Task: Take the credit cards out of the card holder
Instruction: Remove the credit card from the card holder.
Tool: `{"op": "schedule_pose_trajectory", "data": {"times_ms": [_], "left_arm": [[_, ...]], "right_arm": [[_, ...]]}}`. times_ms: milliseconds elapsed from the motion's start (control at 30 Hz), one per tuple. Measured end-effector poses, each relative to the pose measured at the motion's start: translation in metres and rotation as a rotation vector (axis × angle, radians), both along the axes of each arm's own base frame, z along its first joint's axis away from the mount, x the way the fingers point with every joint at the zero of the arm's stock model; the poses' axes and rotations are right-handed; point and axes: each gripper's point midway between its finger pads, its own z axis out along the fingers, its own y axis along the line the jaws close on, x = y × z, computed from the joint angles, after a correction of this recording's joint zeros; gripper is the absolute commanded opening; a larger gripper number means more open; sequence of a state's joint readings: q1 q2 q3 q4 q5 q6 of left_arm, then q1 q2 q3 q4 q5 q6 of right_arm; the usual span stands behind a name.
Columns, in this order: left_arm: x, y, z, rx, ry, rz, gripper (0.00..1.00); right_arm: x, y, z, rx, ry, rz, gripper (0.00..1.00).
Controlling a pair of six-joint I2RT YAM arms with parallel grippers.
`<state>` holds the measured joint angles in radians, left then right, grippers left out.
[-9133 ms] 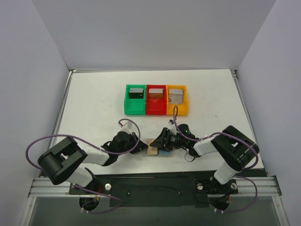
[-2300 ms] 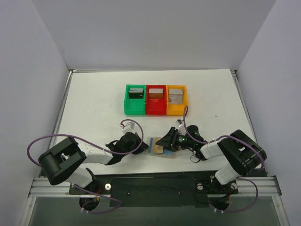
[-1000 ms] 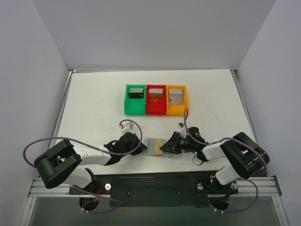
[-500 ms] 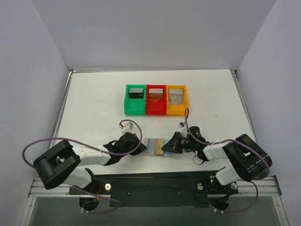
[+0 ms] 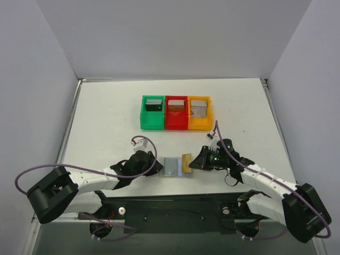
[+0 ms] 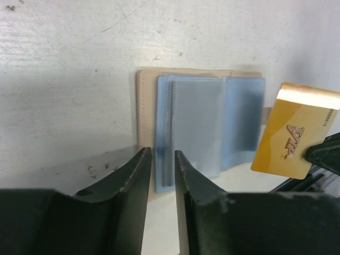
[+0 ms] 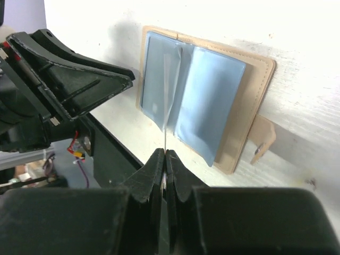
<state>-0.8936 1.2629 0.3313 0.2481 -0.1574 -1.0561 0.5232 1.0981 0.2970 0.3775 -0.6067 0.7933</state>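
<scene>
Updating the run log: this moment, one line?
right gripper shut on gold card | card out of card holder | left gripper at its edge

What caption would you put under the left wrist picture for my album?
A gold card held beside the open wallet, the left end effector at its near edge.

Three bins in a touching row at mid-table: green bin (image 5: 151, 126) left, red bin (image 5: 176, 126) centre, orange bin (image 5: 200, 126) right. The white table (image 5: 106, 122) is scuffed up close, with pale walls (image 5: 175, 37) around.
</scene>
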Motion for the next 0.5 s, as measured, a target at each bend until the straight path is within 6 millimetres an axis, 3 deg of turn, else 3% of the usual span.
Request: {"op": "schedule_pose_trajectory", "data": {"times_ms": [67, 100, 167, 333, 500], "left_arm": [[0.000, 0.000, 0.009, -0.013, -0.024, -0.011, 0.49], [0.001, -0.001, 0.015, -0.023, -0.037, -0.016, 0.63], [0.001, -0.001, 0.026, -0.041, -0.064, -0.022, 0.76], [0.002, 0.003, 0.058, -0.102, -0.131, -0.020, 0.77], [0.002, 0.005, 0.106, -0.216, -0.241, -0.038, 0.74]], "right_arm": [[0.001, -0.006, 0.009, -0.034, -0.042, 0.001, 0.00], [0.001, -0.009, 0.013, -0.052, -0.063, 0.000, 0.00], [0.001, -0.016, 0.022, -0.086, -0.099, -0.003, 0.00], [-0.002, -0.031, 0.038, -0.169, -0.139, -0.008, 0.00], [0.002, -0.038, 0.063, -0.222, -0.181, 0.003, 0.00]]}}
